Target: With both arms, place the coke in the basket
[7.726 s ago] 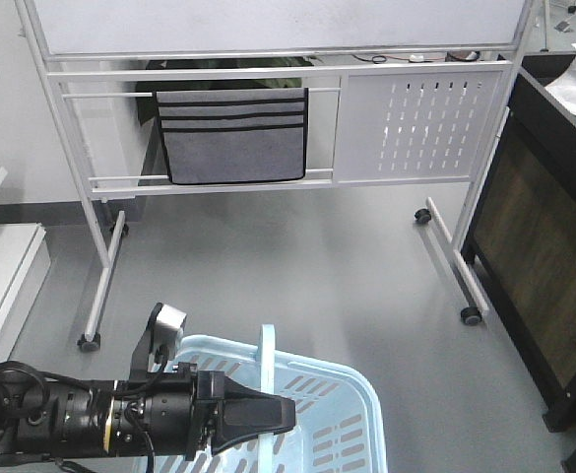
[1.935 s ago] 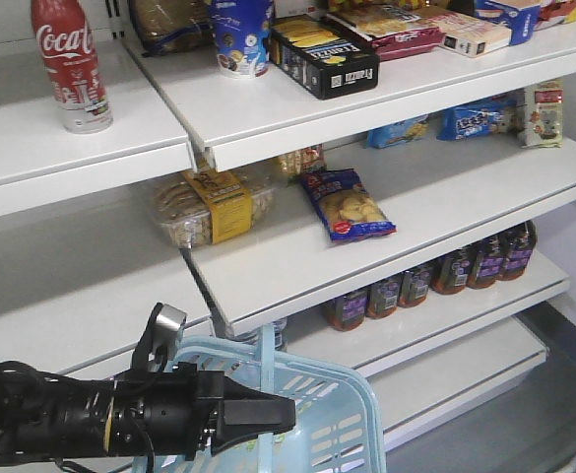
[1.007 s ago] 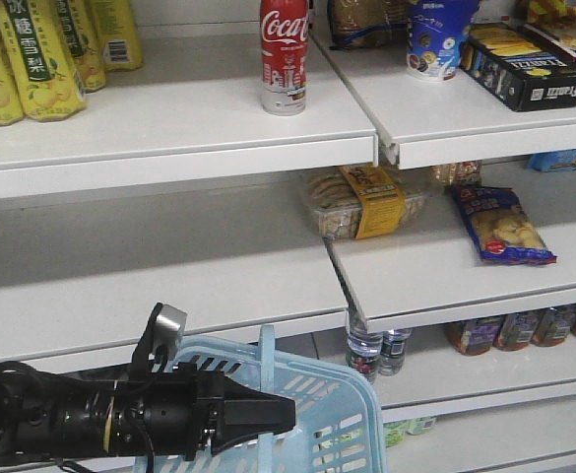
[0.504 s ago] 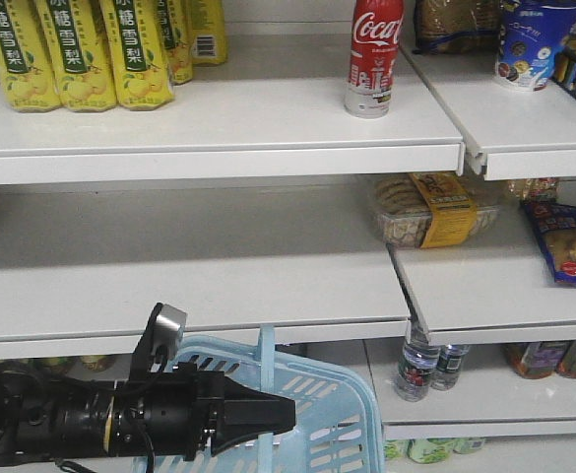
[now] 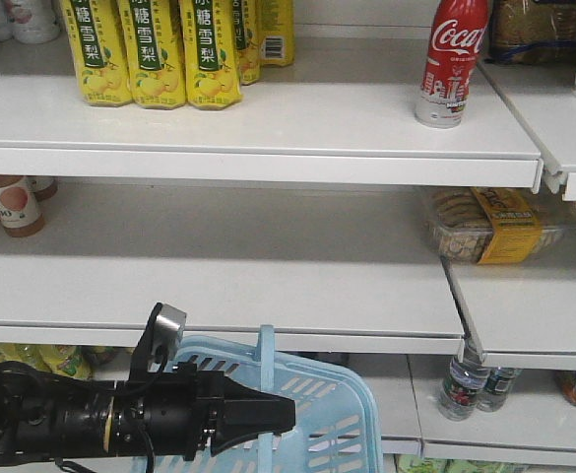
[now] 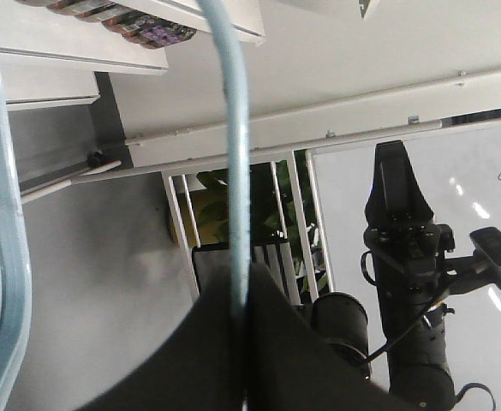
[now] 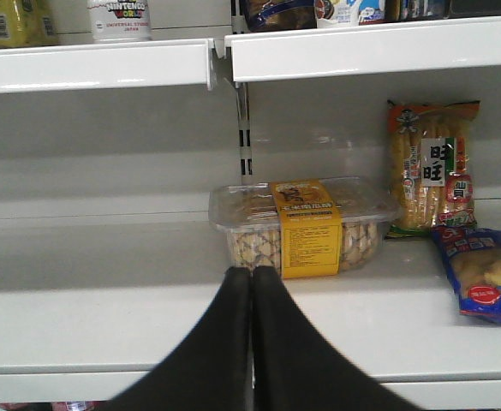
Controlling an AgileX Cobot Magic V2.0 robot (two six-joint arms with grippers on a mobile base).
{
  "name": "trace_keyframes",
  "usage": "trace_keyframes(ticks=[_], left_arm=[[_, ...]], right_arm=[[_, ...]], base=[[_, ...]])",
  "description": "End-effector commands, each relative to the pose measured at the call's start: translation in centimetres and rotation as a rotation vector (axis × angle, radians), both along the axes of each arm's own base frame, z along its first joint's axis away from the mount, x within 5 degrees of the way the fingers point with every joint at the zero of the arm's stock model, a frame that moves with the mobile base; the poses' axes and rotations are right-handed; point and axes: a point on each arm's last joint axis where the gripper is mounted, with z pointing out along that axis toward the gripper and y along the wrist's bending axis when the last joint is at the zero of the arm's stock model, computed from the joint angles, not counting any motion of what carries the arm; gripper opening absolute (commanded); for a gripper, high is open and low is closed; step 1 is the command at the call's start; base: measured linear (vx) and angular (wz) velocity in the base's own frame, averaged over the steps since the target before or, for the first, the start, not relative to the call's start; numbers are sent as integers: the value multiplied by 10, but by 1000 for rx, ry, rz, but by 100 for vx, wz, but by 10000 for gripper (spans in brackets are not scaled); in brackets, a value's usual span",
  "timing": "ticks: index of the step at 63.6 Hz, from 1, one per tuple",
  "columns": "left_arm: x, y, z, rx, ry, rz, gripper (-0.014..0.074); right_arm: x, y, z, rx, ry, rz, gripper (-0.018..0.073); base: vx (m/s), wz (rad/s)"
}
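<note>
The coke (image 5: 453,59) stands upright on the top shelf at the right of the front view, with a red label and white script. The pale blue basket (image 5: 339,396) hangs at the bottom centre. My left gripper (image 5: 280,414) is shut on the basket's swing handle (image 5: 267,347). The left wrist view shows the handle (image 6: 235,128) running into the shut jaws, and the basket rim (image 6: 3,257). My right gripper (image 7: 251,272) is shut and empty, pointing at the middle shelf. The right arm also shows in the left wrist view (image 6: 407,257). The coke's lower end shows at the top left of the right wrist view.
Yellow-green drink bottles (image 5: 155,49) stand on the top shelf at left. A clear biscuit box with a yellow label (image 7: 306,227) lies just beyond my right gripper. Snack packs (image 7: 430,167) and a blue bag (image 7: 490,274) lie to its right. Water bottles (image 5: 462,386) stand on a low shelf.
The front view has swung from a whiteboard stand to the shelves, and the coke now shows further right in it. My left gripper has kept its hold on the basket handle.
</note>
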Motion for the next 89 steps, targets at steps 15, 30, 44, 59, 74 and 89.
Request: trace_keyframes(ticks=[15, 30, 44, 59, 74, 89], left_arm=[[-7, -3, 35, -256, -70, -72, -7], [-7, -3, 35, -256, -70, -72, -7], [-7, -3, 35, -256, -70, -72, -7], [-7, -3, 35, -256, -70, -72, -7], [-7, -3, 35, -256, -70, -72, -7], [-7, -3, 35, -256, -70, -72, -6]], right_arm=[[-1, 0, 3, -8, -78, -4, -9], [-1, 0, 3, -8, -78, -4, -9], [-1, 0, 3, -8, -78, -4, -9], [-1, 0, 3, -8, -78, -4, -9], [-1, 0, 3, -8, -78, -4, -9], [-1, 0, 3, -8, -78, -4, -9]], base=[[3, 9], [3, 1], [3, 0], [4, -2], [4, -1], [5, -1]])
